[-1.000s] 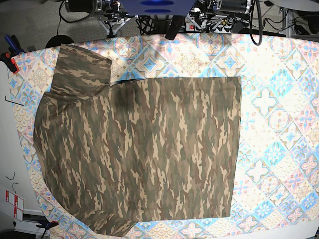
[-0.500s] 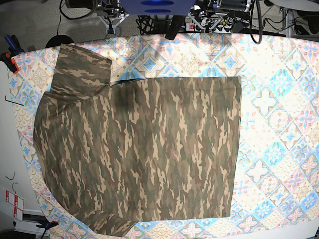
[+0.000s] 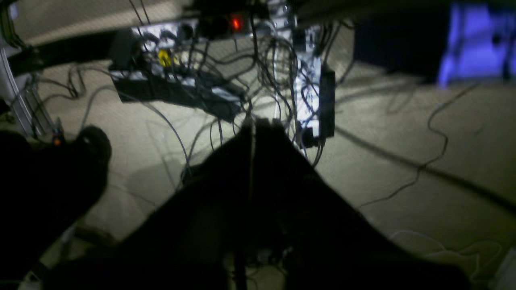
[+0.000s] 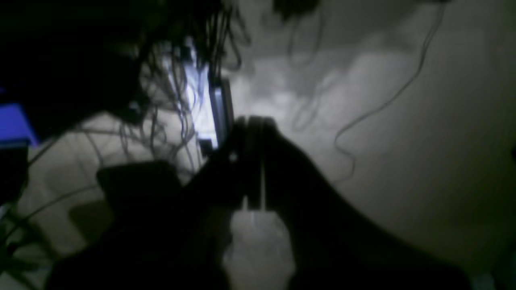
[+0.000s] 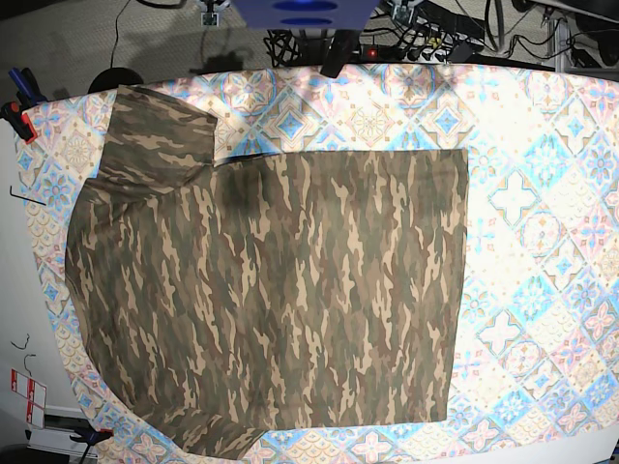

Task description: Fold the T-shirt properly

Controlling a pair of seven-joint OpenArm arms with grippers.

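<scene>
Camouflage T-shirt (image 5: 271,290) spread flat on the patterned tablecloth (image 5: 542,242) over the counter.

It fills the base view from centre out to nine o'clock, one sleeve toward eleven o'clock. Left claw (image 3: 253,133) and right claw (image 4: 252,129) are both pinched together, apparently holding nothing, dim silhouettes over the cabled floor (image 3: 403,133).

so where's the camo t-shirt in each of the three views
Base: the T-shirt lies flat across the left and centre of the tablecloth.
Left wrist: not in it; only floor and tangled cables.
Right wrist: not in it; dim floor and cables.
Shared landmark: the blue rig part, at each wrist view's edge.
</scene>
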